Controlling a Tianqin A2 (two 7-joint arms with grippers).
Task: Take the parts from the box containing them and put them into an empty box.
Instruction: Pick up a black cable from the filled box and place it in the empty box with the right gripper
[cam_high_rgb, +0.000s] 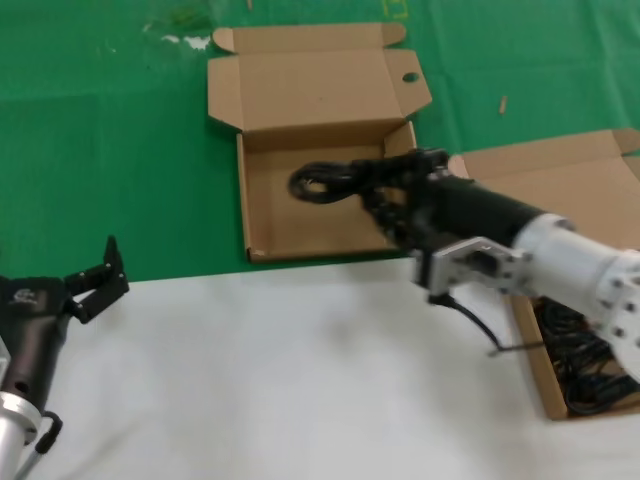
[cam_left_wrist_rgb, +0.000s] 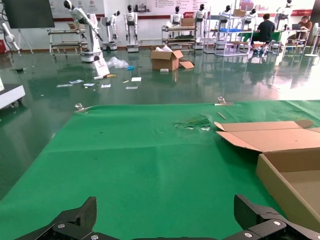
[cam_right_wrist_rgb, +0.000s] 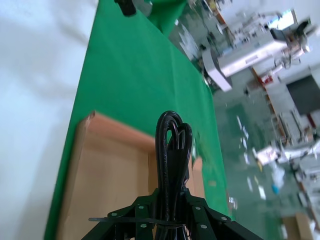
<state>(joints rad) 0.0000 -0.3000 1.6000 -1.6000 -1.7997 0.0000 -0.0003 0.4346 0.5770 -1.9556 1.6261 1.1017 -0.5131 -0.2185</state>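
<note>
Shallow brown corrugated cardboard box with a round hole in its lid flap sits open at the near edge of the green cloth; its floor is bare. Right gripper hangs over it, clamped on one looped black cable bundle. More black cable bundles lie in the plain-lidded brown cardboard box at the right edge. Left gripper, fingers spread, empty, near left edge.

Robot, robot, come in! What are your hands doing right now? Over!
Right gripper shut on a cable bundle, held above the empty box. Left gripper open, idle at the green cloth's near edge. More cables in the other box. Nothing blocking.
</note>
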